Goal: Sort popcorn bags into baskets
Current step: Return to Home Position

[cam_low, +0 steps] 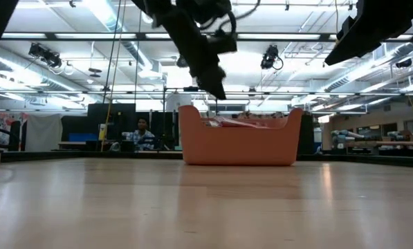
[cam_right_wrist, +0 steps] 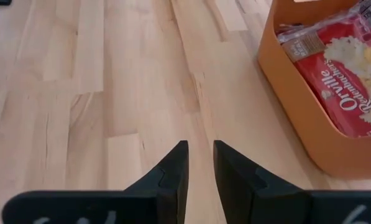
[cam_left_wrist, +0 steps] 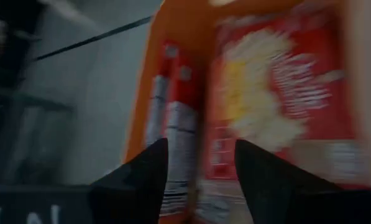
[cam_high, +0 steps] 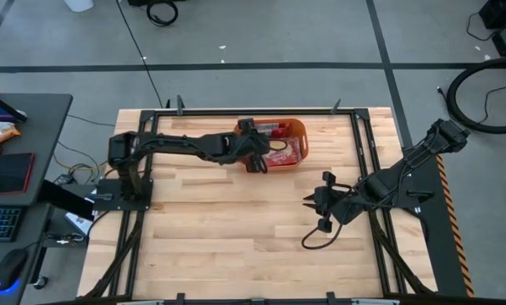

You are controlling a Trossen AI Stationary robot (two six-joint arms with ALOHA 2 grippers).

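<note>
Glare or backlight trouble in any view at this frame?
Low view: ceiling lights backlight the scene, left gripper above the basket is a silhouette. High view: even light, right gripper over the table. Right wrist view: no glare on the popcorn bag.

Legible only in the right wrist view, on the flat red popcorn packet (cam_right_wrist: 350, 74) lying picture-side up in the orange plastic tub (cam_right_wrist: 297, 118): "Orville" above "Redenbacher", in white script. Print on the small brown label panel (cam_right_wrist: 303, 45) nearby too tiny to read. Lettering on the red packets (cam_left_wrist: 278, 93) in the left wrist view blurred, unreadable.
</note>
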